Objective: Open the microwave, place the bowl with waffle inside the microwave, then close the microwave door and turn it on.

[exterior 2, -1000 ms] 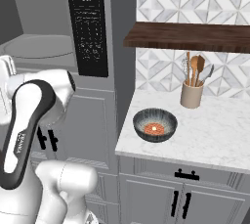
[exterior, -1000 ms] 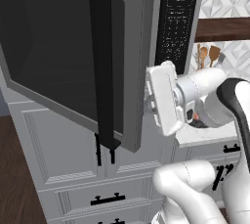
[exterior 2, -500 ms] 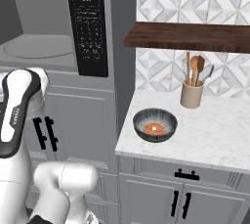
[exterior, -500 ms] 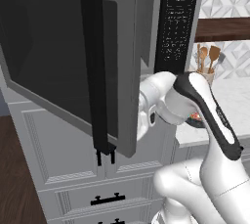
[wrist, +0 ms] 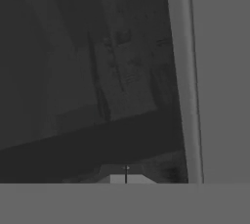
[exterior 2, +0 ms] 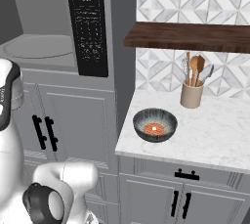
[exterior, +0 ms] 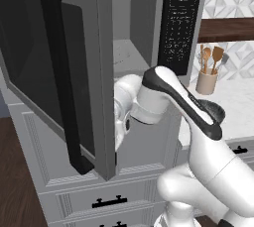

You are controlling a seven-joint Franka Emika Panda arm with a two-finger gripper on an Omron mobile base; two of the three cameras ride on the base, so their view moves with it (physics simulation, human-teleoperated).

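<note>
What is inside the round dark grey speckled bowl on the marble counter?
In the dark grey speckled bowl lies a small round orange-red waffle. The near rim hides part of the bowl's paler inner wall; the bottom under the waffle is covered.

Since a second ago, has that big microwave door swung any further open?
Yes. In the left base view the microwave door has swung further out from the keypad panel, which stays put, uncovering more of the oven's inside.

Even, soft rendered light in both base views; hand view dim, murky.
</note>
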